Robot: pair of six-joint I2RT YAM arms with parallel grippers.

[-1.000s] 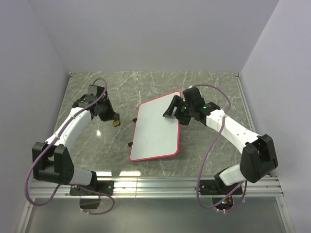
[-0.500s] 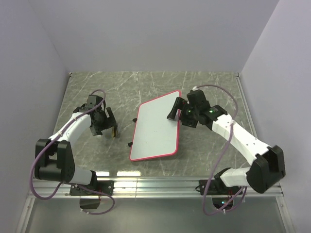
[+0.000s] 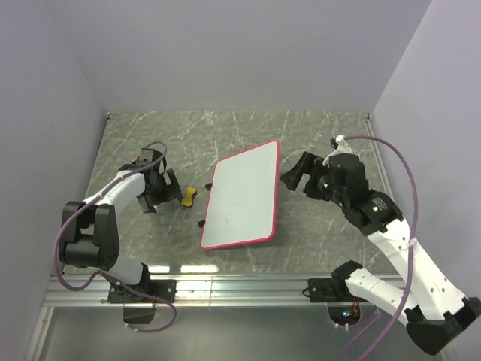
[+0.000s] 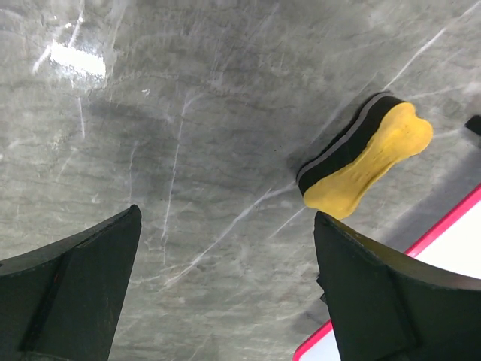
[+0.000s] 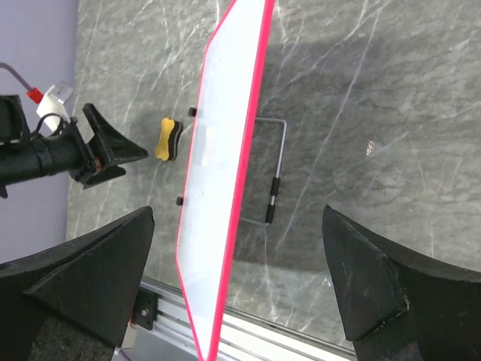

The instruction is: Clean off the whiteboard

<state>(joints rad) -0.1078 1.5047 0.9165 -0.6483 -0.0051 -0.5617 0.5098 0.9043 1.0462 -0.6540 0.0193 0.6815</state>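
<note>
- An aluminium rail (image 3: 248, 286) is seen along the near edge of the counter, nearer than the whiteboard's lower rim.
- The large flat white rectangular whiteboard (image 3: 242, 197) (image 5: 218, 173), with rounded corners and a thin pink-red rim, is set near the middle of the grey marbled counter (image 3: 323, 135) and turned askew. In the right wrist view it is shown propped at a tilt, with a bent wire stand (image 5: 272, 188) behind it.
- A small yellow bone-shaped eraser (image 3: 188, 197) (image 4: 368, 162) (image 5: 168, 139), backed with a black pad, is laid on the counter just beside the whiteboard's left rim, apart from it.
- The left gripper (image 3: 170, 194) (image 4: 225, 301) is held low over the counter to the left of the whiteboard, with the eraser between the two. Its jaws are spread wide and nothing is gripped.
- The right gripper (image 3: 293, 171) (image 5: 240, 301) is held just off the whiteboard's right rim, towards its far corner, and no contact is seen. Its jaws are likewise spread wide and empty.
</note>
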